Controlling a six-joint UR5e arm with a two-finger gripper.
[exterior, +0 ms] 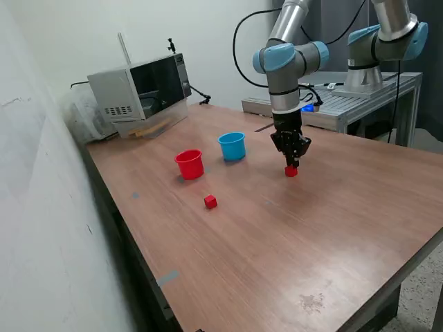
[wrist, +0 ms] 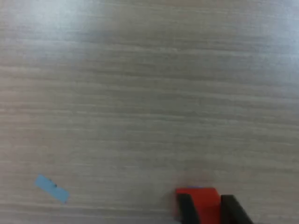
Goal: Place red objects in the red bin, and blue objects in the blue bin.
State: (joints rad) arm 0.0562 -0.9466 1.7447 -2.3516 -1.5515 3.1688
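Since only red cubes show loose in these views, the lines below start from them.

Red cube at the tool: one red cube point(exterior: 291, 171) sits low at the worktop point(exterior: 291, 249), to the exterior view's right of the blue cup, with the dark fingers point(wrist: 187, 207) on either side of it in the wrist view.
Tool: the tool point(exterior: 291, 164) looks clenched around that cube; whether the cube rests on the wood or is just lifted I cannot tell.
Second red cube: another red cube point(exterior: 210, 202) lies alone on the worktop, near the red cup and apart from it.
Red cup: the red cup point(exterior: 190, 164) stands upright; its inside is not visible.
Blue cup: the light blue cup point(exterior: 232, 146) stands upright just beside the red one; contents hidden.
Blue cubes: none in view on the worktop.
Progress: I judge both red cubes are left to be binned, and the blue ones may already be done.
Other: a microwave point(exterior: 142, 93) sits at the far edge.
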